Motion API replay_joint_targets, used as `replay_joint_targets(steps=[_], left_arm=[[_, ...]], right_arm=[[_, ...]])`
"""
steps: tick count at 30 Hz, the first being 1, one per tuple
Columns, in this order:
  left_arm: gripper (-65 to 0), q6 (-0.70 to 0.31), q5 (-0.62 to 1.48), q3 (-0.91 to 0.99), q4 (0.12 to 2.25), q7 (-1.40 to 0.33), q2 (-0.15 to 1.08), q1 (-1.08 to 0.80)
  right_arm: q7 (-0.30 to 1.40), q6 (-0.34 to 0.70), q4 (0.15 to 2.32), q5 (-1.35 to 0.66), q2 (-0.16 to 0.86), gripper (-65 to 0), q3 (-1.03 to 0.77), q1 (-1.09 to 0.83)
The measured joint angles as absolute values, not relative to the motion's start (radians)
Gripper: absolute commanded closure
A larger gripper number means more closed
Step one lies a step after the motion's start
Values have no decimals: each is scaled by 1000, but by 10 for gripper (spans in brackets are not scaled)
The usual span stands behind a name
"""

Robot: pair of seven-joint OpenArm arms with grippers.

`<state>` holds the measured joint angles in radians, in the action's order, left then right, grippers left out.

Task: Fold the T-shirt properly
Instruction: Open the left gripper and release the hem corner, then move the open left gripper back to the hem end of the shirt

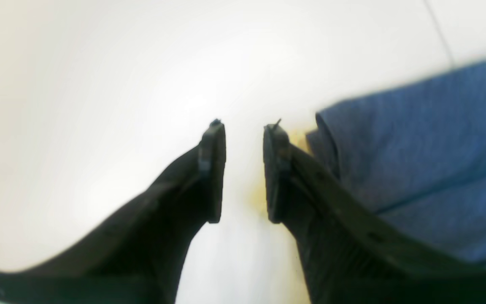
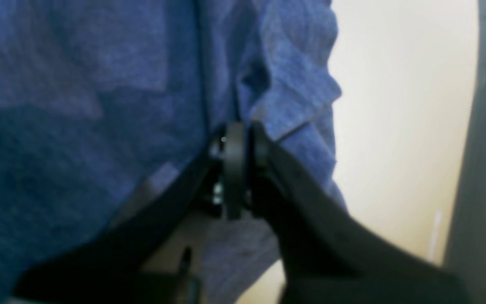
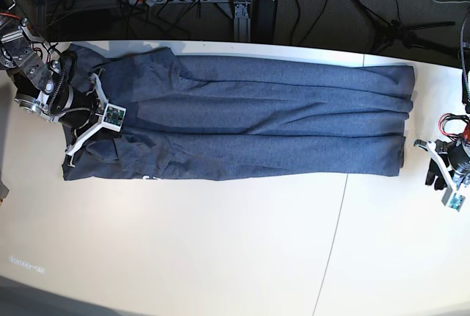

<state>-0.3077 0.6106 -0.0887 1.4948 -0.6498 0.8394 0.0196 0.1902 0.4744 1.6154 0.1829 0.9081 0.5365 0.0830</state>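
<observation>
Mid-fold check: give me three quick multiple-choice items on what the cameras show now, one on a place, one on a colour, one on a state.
1. Where is the left gripper?
A. on the T-shirt
B. over bare table beside the T-shirt
C. out of view

2. What colour is the T-shirt?
A. blue-grey
B. red
C. white

3. How does the T-shirt lie?
A. crumpled in a ball
B. hanging off the table
C. folded into a long band across the table

Answers: 1 B, the left wrist view shows white table between the open jaws; 2 A, all views show blue-grey cloth; 3 C, the base view shows a long strip.

T-shirt point(image 3: 250, 114) | heathered blue-grey | folded into long wrinkled band | lying flat across table's far side
</observation>
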Motion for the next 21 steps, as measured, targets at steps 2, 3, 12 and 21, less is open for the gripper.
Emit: replay_joint_targets(steps=[2,3,12,21], left_arm=[[-187,-333,656,-56,1495,-662,839,10],[-187,-338,672,-46,1495,-667,839,2],[-187,-362,701,-38,1495,-673,834,-82],[-187,-364,701,-38,1495,-673,802,-86]], right_arm=[[192,474,1615,160,908,-280,536,83],[193,474,1615,146,908,-317,536,83],[200,474,1644,19,908,-338,535,97],[234,474,1687,-48,810,0,442,108]])
